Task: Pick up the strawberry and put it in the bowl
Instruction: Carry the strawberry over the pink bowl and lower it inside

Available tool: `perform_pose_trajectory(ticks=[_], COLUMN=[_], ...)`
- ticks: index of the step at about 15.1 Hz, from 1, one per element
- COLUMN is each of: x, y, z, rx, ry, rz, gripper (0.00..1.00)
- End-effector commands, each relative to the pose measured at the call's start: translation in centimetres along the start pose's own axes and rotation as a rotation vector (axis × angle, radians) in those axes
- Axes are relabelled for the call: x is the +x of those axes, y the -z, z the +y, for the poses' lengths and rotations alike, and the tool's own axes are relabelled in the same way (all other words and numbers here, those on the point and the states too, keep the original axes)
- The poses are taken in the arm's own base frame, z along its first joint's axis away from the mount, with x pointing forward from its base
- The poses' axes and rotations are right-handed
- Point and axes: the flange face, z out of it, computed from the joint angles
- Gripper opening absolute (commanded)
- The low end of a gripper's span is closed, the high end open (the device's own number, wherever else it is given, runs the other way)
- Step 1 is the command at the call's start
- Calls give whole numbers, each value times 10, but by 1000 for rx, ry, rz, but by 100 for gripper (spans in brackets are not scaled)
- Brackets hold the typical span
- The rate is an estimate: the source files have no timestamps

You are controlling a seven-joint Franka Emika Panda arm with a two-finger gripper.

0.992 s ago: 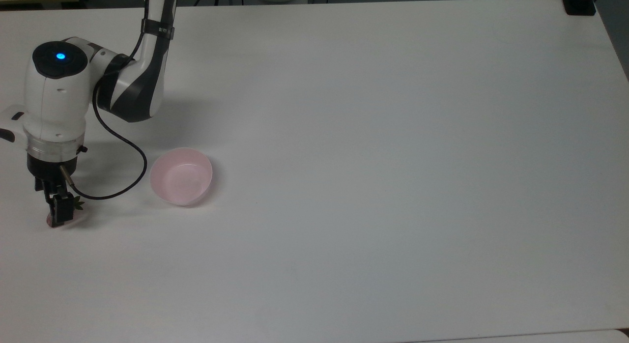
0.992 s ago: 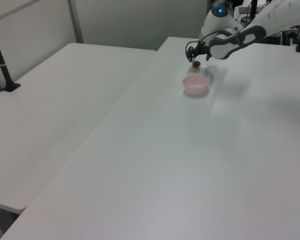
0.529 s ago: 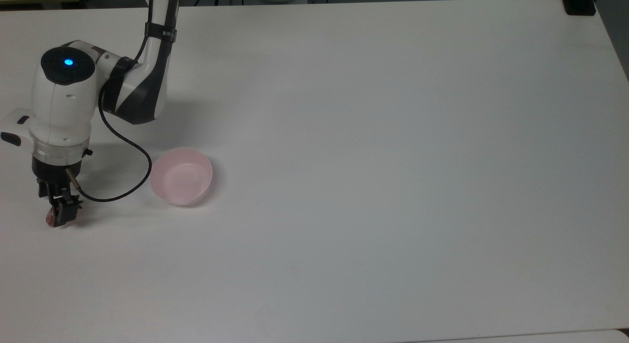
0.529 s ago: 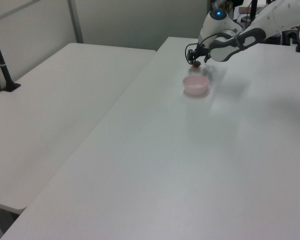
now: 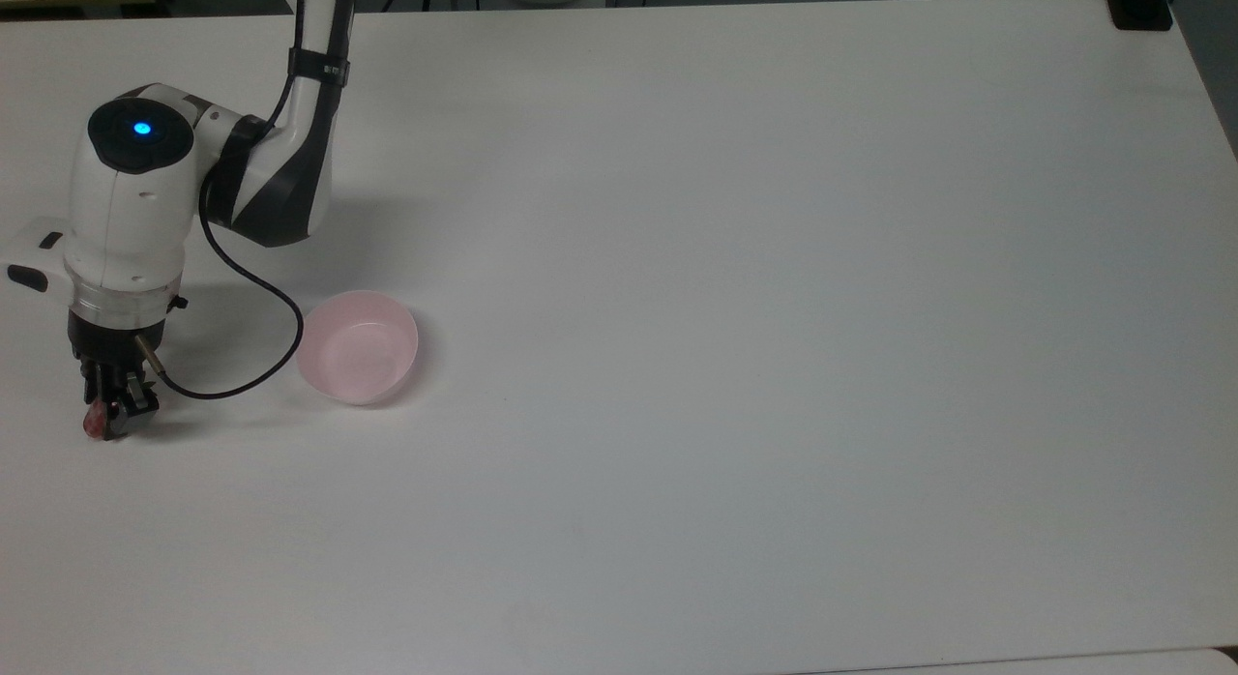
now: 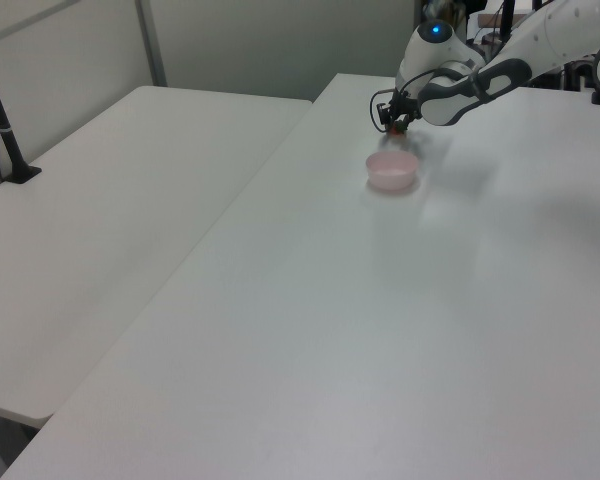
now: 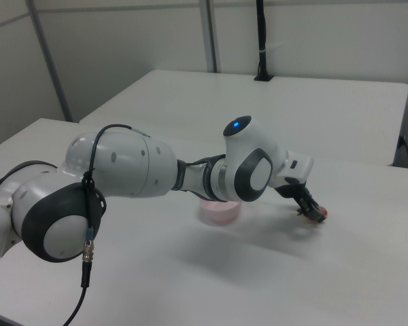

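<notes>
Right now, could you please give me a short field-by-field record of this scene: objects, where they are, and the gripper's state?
gripper: shut on the strawberry, near the top view's left edge
strawberry: red, held between the fingers; its tip sticks out in the right view
strawberry height: appears still down on the table in the right view
bowl: pale pink, upright, nothing in it, to the top view's right of the gripper
table: white
task stage: strawberry grasped, not yet in the bowl
</notes>
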Motion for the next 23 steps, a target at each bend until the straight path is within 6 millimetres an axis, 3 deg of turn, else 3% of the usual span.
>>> perform_pose_trajectory(ticks=[1, 4, 7, 12, 15, 18, 20, 23], x=[0, 1, 10, 16, -14, -57, -74, -105], y=[3, 7, 26, 95, 125, 142, 156, 162], z=[-7, -8, -11, -38, -62, -86, -90, -101], rx=[9, 11, 25, 69, 47, 40, 41, 37], ry=[2, 3, -3, 0, 105, 200, 229, 275], rz=[23, 22, 35, 8, -36, -73, -84, -116], gripper=[37, 37, 37, 37, 37, 37, 36, 34])
